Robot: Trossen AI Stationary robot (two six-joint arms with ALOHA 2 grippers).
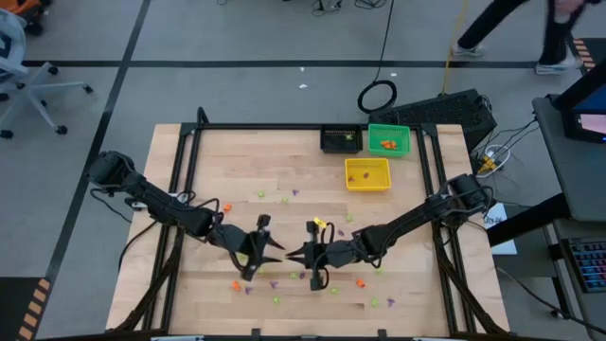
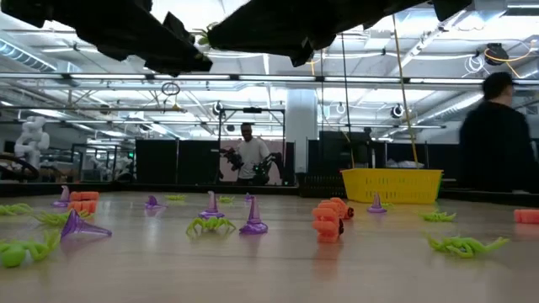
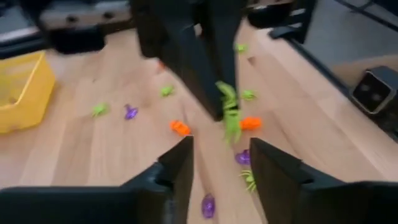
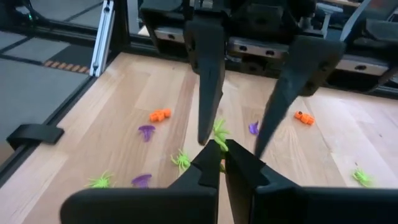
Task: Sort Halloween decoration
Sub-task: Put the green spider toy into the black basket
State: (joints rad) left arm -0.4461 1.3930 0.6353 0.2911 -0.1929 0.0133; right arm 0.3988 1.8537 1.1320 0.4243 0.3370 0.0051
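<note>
Bins at the far edge, grippers meeting mid-table

Bins stand toward the table's [image 1: 189,189] far right: a black bin [image 1: 341,140], a green bin [image 1: 389,139] holding orange pieces, and a yellow bin [image 1: 367,173] with small items inside. Tiny orange, purple and light-green trinkets [image 1: 275,283] lie scattered over the wood, mostly near the front. Both arms reach inward and their tips face each other near the table's middle front. The left gripper [image 1: 270,248] has its fingers apart, holding nothing. The right gripper [image 4: 219,149] has its fingers pressed together on a light-green spider [image 3: 229,111], which hangs between the two grippers
</note>
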